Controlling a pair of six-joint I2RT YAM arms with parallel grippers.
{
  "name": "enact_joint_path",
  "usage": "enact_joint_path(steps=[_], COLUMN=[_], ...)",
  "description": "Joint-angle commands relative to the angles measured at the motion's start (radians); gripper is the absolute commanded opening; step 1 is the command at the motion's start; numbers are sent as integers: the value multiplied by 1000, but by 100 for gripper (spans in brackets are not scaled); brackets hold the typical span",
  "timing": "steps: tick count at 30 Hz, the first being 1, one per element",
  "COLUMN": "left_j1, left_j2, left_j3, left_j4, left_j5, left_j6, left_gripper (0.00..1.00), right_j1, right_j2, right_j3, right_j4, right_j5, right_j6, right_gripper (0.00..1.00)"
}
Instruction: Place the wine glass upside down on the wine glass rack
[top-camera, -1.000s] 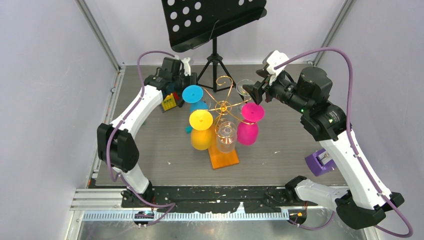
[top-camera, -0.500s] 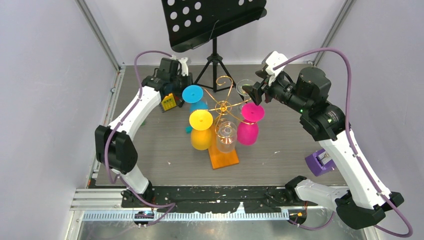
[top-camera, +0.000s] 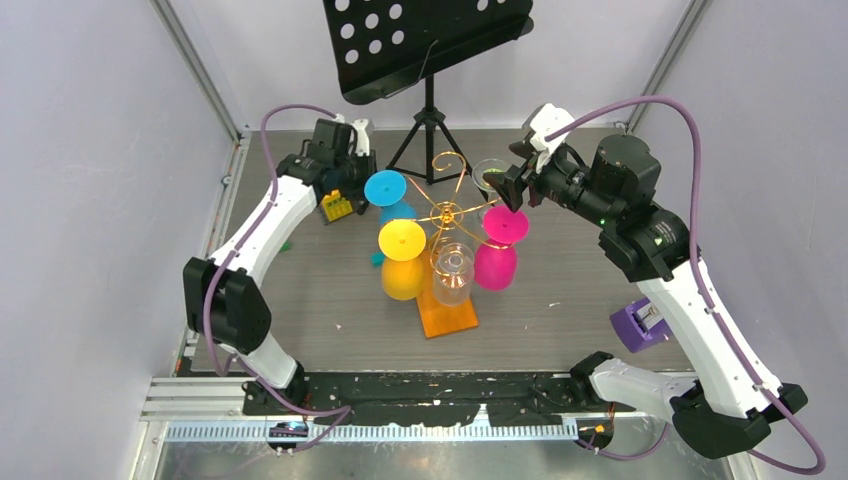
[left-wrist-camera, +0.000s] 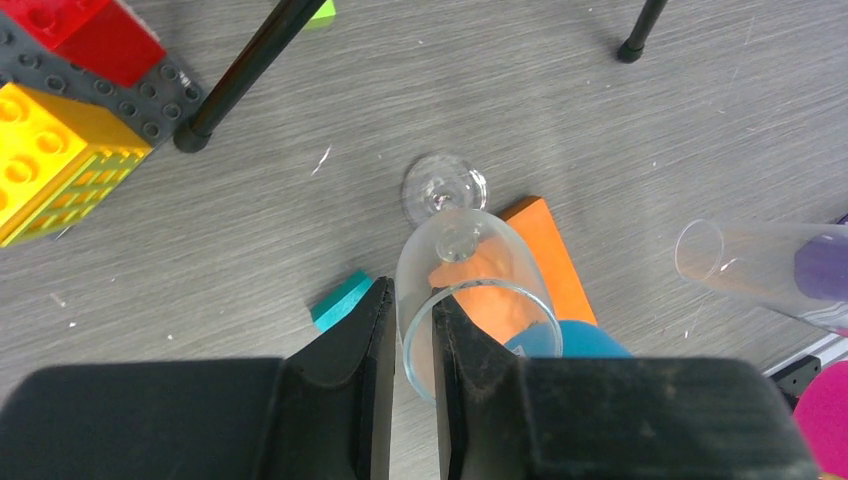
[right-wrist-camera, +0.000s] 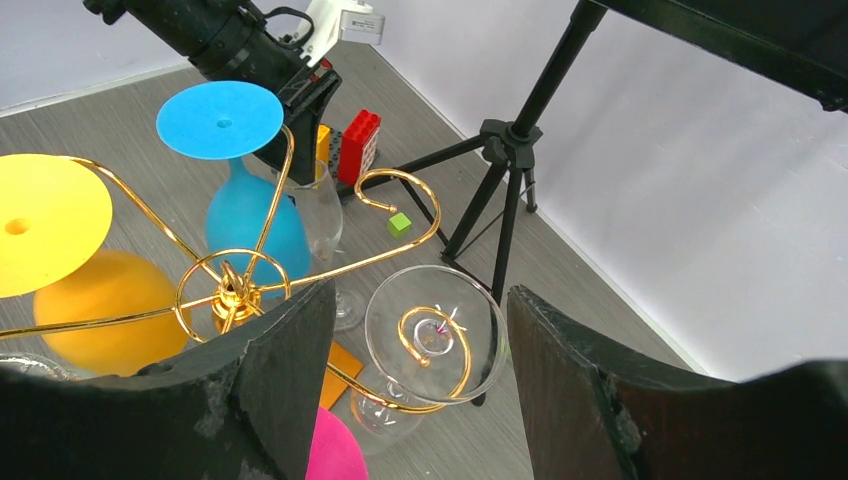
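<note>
The left claw (left-wrist-camera: 412, 300) has closed to a narrow slot on the rim wall of the wine glass (left-wrist-camera: 470, 260), one finger inside the bowl and one outside. The glass is clear and colourless, with a rounded bowl, a short stem and a small round foot. It is held mouth up with the foot pointing down at the grey table (left-wrist-camera: 250, 230), just behind the blue glass (top-camera: 385, 188) and off the rack. Whether the foot rests on the table cannot be told. The wine glass rack (top-camera: 447, 212) stands mid-table: thin gold wire with curled loop arms around a central hub, on a flat orange base (top-camera: 450, 318). Hanging upside down from its arms are the blue glass, a yellow glass (top-camera: 402, 262), a pink glass (top-camera: 496, 262) and a clear glass (top-camera: 452, 275) at the front. A second clear glass (right-wrist-camera: 435, 335) hangs from the far right loop. The right claw (right-wrist-camera: 418, 300) stands wide open beside it, a finger on each side of its foot, gripping nothing.
</note>
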Motion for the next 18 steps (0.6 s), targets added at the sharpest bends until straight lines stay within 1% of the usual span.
enact_joint_path(steps=[1, 9, 18], left_j1=[23, 58, 88], left_j2=[-68, -145, -200], left_j3=[-19, -93, -133], left_j4=[-42, -65, -63], left_j5=[-34, -65, -52], left_j6=[28, 42, 42], left_gripper=[18, 18, 17], right_j1=[-1, 0, -1], right_j2=[-11, -2, 20], right_j3=[-4, -4, 10], right_j4=[40, 44, 50], right_j5=[-10, -16, -36], right_j6=[0, -2, 4], right_gripper=[69, 69, 69])
